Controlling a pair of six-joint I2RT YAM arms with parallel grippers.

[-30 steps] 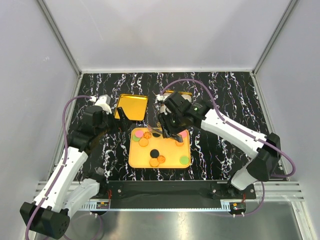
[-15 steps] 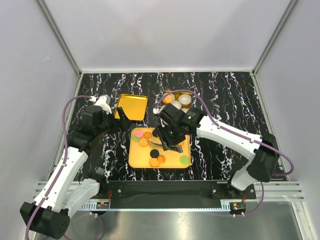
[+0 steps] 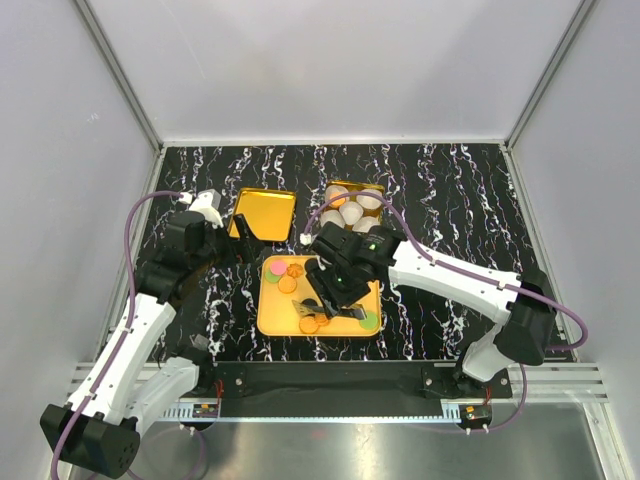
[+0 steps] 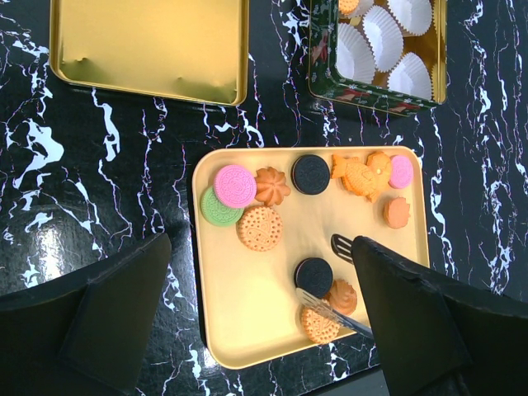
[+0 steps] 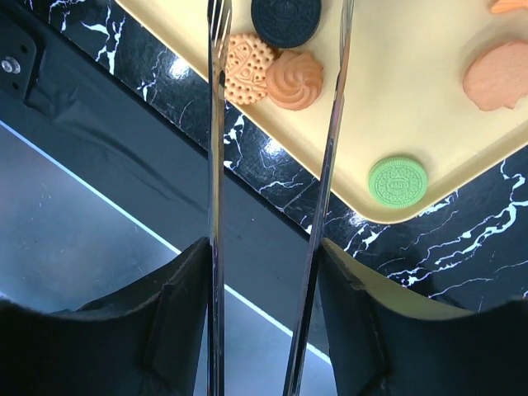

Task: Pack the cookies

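Several cookies lie on the yellow tray: a pink one, a green one, black ones, and orange ones. My right gripper is part open, holding metal tongs, whose open tips straddle a black cookie next to two orange cookies near the tray's front edge. A green cookie lies at the tray's near corner. My left gripper is open and empty, high above the tray's left side.
A green tin with white paper cups and an orange cookie stands behind the tray. Its gold lid lies upturned at the back left. The black marbled table ends at a dark rail in front.
My right gripper with the tongs has moved from the tin's side toward the front of the tray, uncovering the tin. The left arm has not moved.
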